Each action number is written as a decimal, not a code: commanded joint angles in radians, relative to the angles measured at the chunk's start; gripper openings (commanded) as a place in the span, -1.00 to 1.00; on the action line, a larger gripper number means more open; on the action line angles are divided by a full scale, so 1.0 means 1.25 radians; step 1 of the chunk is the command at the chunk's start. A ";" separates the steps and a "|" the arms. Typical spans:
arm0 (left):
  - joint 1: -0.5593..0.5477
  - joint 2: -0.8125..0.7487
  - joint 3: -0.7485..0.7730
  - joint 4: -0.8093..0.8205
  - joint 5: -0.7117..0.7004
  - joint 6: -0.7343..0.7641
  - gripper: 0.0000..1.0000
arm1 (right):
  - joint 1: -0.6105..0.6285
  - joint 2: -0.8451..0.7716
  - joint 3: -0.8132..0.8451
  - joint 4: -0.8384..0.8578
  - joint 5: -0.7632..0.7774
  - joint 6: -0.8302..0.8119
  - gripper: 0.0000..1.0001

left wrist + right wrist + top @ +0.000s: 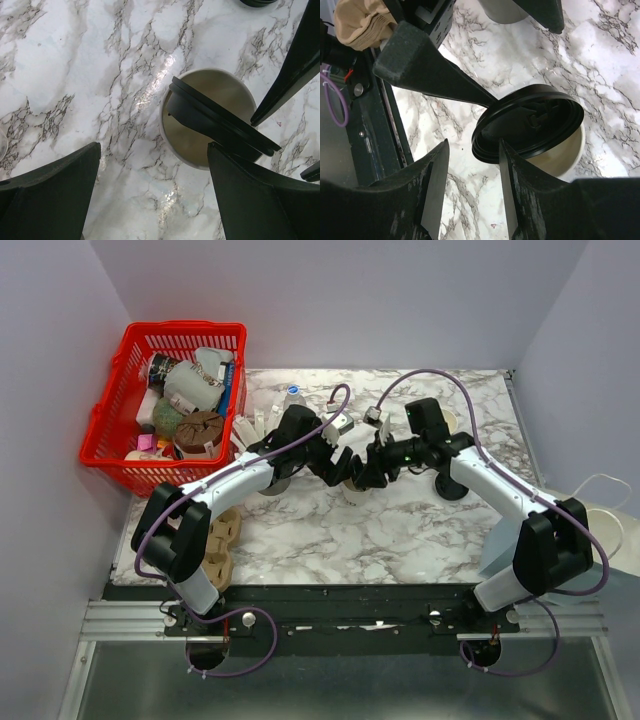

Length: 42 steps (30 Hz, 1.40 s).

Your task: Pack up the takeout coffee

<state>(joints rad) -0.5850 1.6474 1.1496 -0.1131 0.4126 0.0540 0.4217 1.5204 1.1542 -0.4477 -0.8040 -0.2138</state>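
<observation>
capping the coffee: black lid (530, 122) tilts over the cup (225, 90), right end effector (473, 146) at its rim, grip impossible to tell, left end effector (154, 146) spread; next, likely seating it level.

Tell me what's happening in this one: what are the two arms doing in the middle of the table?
Both arms meet over an open cream paper cup standing on the marble table. The right gripper is closing around the rim of a black lid, which lies tilted across the cup's mouth, not pressed on. The left gripper is open and hovers at the cup without gripping it. The cup is not yet lidded.
</observation>
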 commanded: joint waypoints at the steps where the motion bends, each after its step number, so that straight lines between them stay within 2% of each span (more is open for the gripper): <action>1: -0.006 -0.015 0.008 0.014 0.014 -0.009 0.91 | 0.009 0.016 -0.013 0.027 0.006 0.003 0.04; 4: -0.006 -0.013 0.008 0.014 0.012 -0.010 0.91 | 0.011 0.034 -0.008 0.029 0.018 0.025 0.01; 9: -0.006 -0.013 0.008 0.016 0.011 -0.009 0.91 | 0.014 0.060 0.008 0.032 0.031 0.050 -0.16; 14: -0.004 -0.015 0.009 0.013 0.009 -0.008 0.91 | 0.011 0.047 0.022 0.026 0.028 0.046 -0.62; 17: -0.006 -0.017 0.009 0.011 0.007 -0.005 0.91 | 0.012 0.021 0.033 0.001 0.017 0.025 -0.81; 20: -0.004 -0.018 0.007 0.012 0.005 -0.005 0.91 | 0.012 0.002 0.044 -0.023 0.001 0.007 -0.91; 25: -0.006 -0.023 0.004 0.013 0.004 -0.004 0.91 | 0.009 -0.017 0.063 -0.052 -0.024 0.008 -0.99; 28: -0.004 -0.032 0.002 0.010 0.000 -0.004 0.91 | -0.017 0.005 0.072 -0.052 -0.092 0.030 -0.99; 31: -0.004 -0.044 0.000 0.000 -0.005 -0.001 0.92 | -0.066 0.065 0.092 -0.049 -0.214 0.078 -0.99; 32: -0.004 -0.048 -0.002 -0.005 -0.005 0.001 0.91 | -0.078 0.088 0.105 -0.051 -0.289 0.113 -0.98; 35: 0.002 -0.067 -0.010 -0.027 0.000 0.016 0.92 | -0.120 0.135 0.100 -0.021 -0.388 0.193 -0.98; 42: 0.004 -0.088 -0.029 -0.026 0.029 0.005 0.93 | -0.141 0.184 0.089 0.017 -0.477 0.256 -0.93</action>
<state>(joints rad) -0.5819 1.5600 1.1271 -0.1390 0.4137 0.0635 0.2478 1.7321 1.2705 -0.4793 -1.2488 0.0196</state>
